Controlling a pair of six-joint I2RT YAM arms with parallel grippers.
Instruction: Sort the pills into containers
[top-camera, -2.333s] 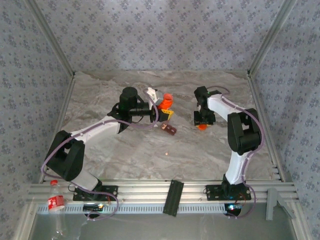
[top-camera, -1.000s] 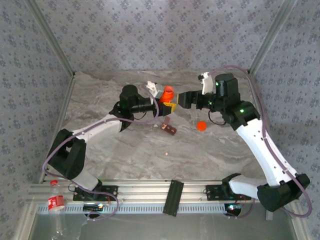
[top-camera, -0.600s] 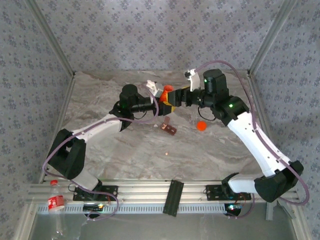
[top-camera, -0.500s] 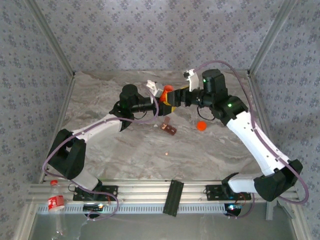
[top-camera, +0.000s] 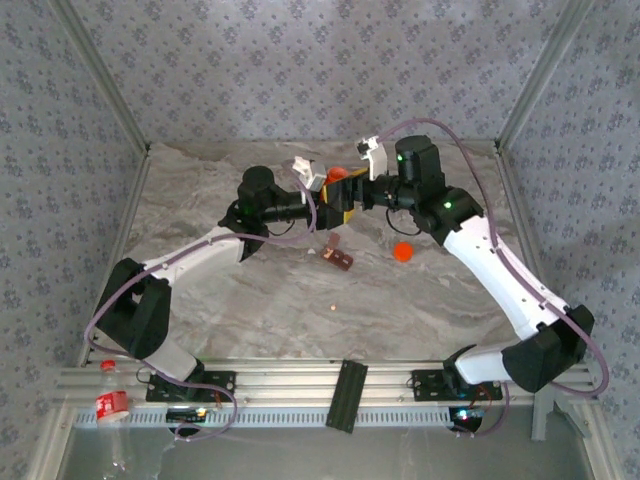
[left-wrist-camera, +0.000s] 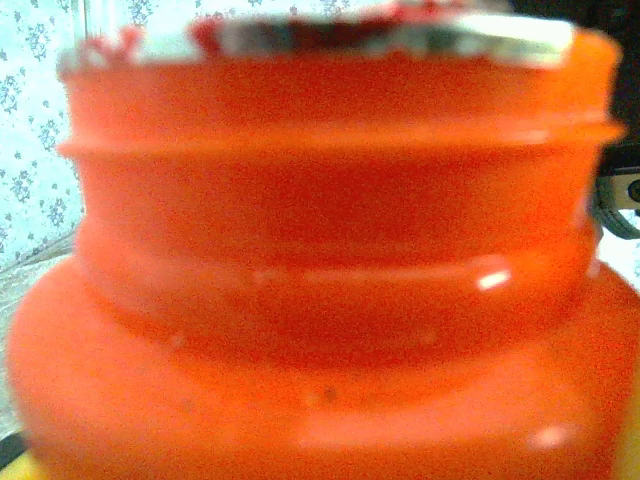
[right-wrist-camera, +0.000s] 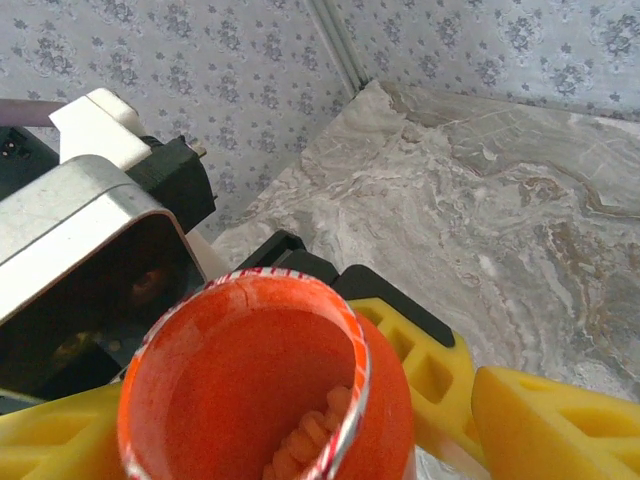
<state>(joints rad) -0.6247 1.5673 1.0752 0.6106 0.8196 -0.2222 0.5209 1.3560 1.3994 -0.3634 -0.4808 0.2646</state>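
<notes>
My left gripper (top-camera: 322, 203) is shut on the open orange bottle (top-camera: 336, 176), holding it upright above the table's far middle. The bottle's neck (left-wrist-camera: 330, 250) sits right against the left wrist camera. My right gripper (top-camera: 352, 196) has its yellow fingers (right-wrist-camera: 560, 425) on either side of the bottle's mouth (right-wrist-camera: 250, 380); I cannot make out whether they press on it. Pale lumpy pills (right-wrist-camera: 310, 440) lie inside the bottle. One tiny pill (top-camera: 333, 307) lies on the marble. The dark reddish-brown containers (top-camera: 338, 259) lie on the table below the bottle.
The round orange cap (top-camera: 403, 251) lies on the table to the right of the containers. A black strip (top-camera: 347, 394) rests on the near rail, and a plastic bottle with a red label (top-camera: 112, 405) lies at the near left. Patterned walls enclose the table.
My right arm has swung left from above the cap to the bottle, and its fingers now stand round the bottle's mouth and have opened wider. The left gripper has kept hold of the bottle.
</notes>
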